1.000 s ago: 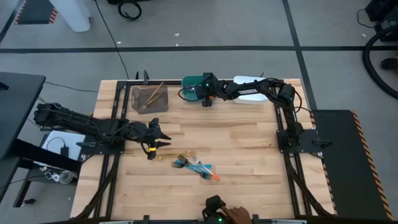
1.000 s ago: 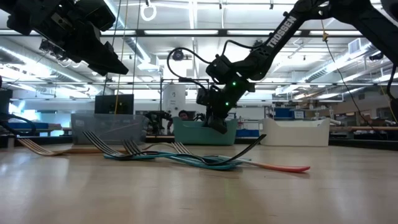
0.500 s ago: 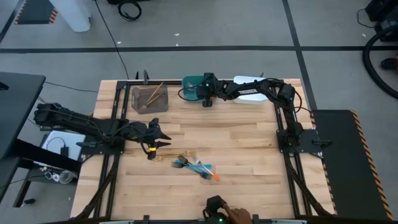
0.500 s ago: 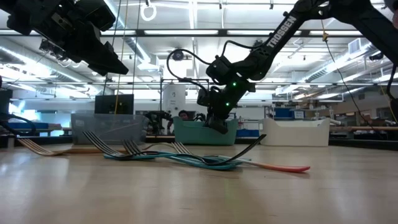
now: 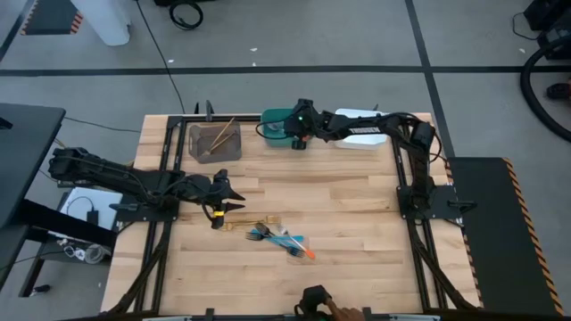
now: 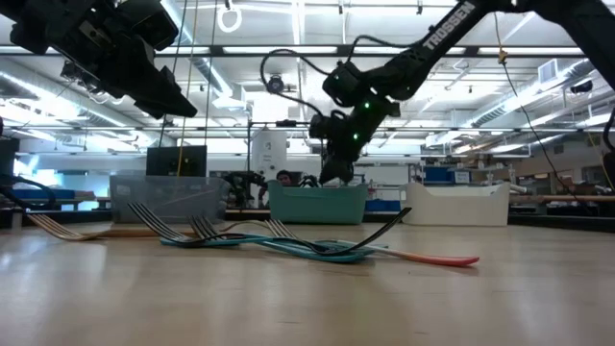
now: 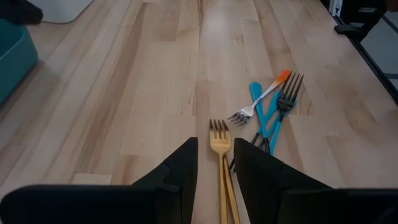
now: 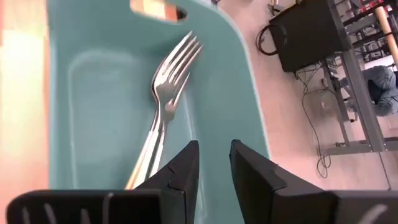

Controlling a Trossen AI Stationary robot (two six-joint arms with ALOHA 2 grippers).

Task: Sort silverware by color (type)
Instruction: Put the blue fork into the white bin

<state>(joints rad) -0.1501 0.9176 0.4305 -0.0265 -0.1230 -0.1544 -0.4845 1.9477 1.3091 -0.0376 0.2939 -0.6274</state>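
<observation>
Right claw (image 5: 297, 141) hanging over the teal bin (image 5: 278, 119), fingers a little apart and holding nothing.
Silver forks (image 8: 163, 106) are lying inside that bin at twelve o'clock; left claw (image 7: 214, 163) is hanging empty above a gold fork (image 7: 221, 151) at nine o'clock, beside the fork pile (image 5: 281, 239) near six.

Forks (image 8: 166, 93) in middle bin (image 5: 278, 127) at table's (image 5: 357, 214) far edge (other forks (image 5: 281, 238) piled near front).
</observation>
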